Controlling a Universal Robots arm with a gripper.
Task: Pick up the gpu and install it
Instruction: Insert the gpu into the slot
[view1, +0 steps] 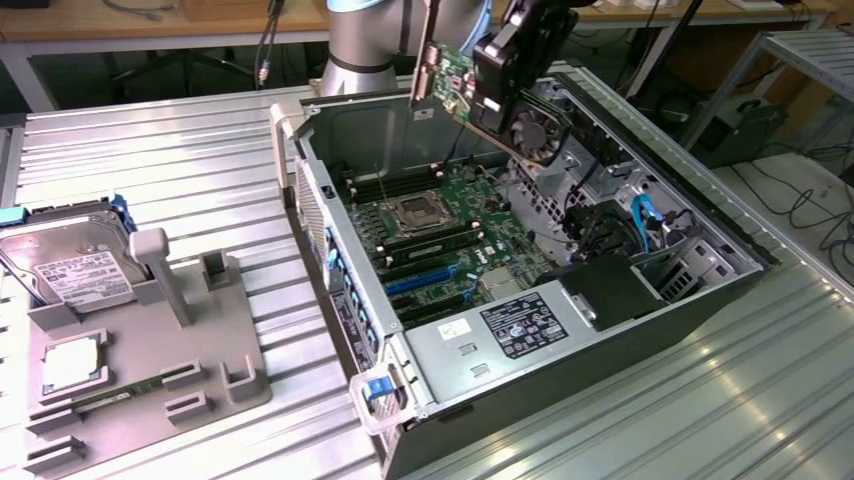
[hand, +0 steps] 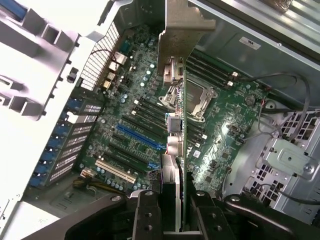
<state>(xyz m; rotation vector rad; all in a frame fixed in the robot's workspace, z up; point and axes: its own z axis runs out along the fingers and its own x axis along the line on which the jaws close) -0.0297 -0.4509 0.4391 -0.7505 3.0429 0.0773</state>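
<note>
One card, the gpu (view1: 497, 100), hangs tilted in the pincer (hand: 175, 202), lifted above the open computer case (view1: 561, 400). The pincer is closed narrow on the card. In the wrist view its two dark fingers (hand: 146, 215) press on both faces of the gpu, which runs edge-on away from the pincer. The silver bracket (hand: 182, 30) is at the end farthest from the pincer. The round fan (view1: 541, 130) of the card sits just under the pincer in the exterior view. Below the pincer lies the green motherboard (hand: 140, 115) with a blue slot (hand: 139, 136) and the processor socket (hand: 197, 97). The card is not seated in any slot. Well apart from the pincer, beyond the case, a hard drive (view1: 74, 265) leans in a grey holder (view1: 200, 350) on the metal worktop (view1: 174, 150).
</note>
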